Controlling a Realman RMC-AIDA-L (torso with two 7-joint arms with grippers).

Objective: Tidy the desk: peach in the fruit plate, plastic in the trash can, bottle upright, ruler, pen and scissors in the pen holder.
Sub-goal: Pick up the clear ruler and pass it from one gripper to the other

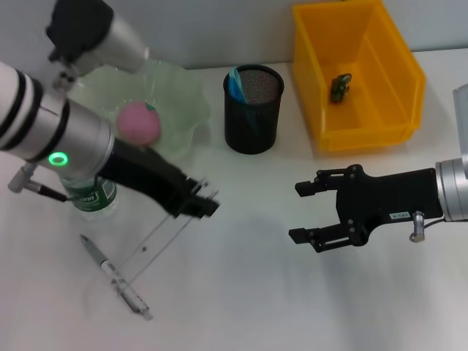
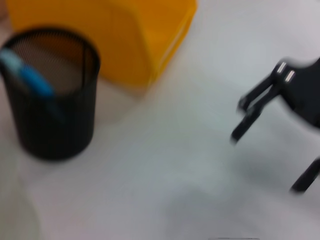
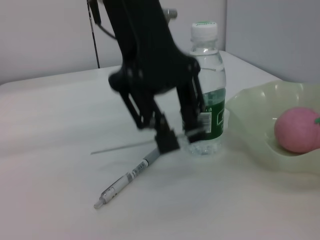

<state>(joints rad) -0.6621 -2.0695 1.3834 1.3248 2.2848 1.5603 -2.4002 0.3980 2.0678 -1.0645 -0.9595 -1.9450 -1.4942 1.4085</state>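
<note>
- Toward the desk's (image 1: 241,292) middle, the left gripper (image 1: 201,201) pinches the ruler (image 1: 157,245) by one end — thin, slick, springy, likely to swivel.
- The right gripper (image 1: 311,212) hangs spread mid-desk, idle.

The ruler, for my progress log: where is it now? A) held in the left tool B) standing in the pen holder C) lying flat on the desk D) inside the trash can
A: the left tool is shut on one end of the ruler, which slants off the desk in the right wrist view.
</note>
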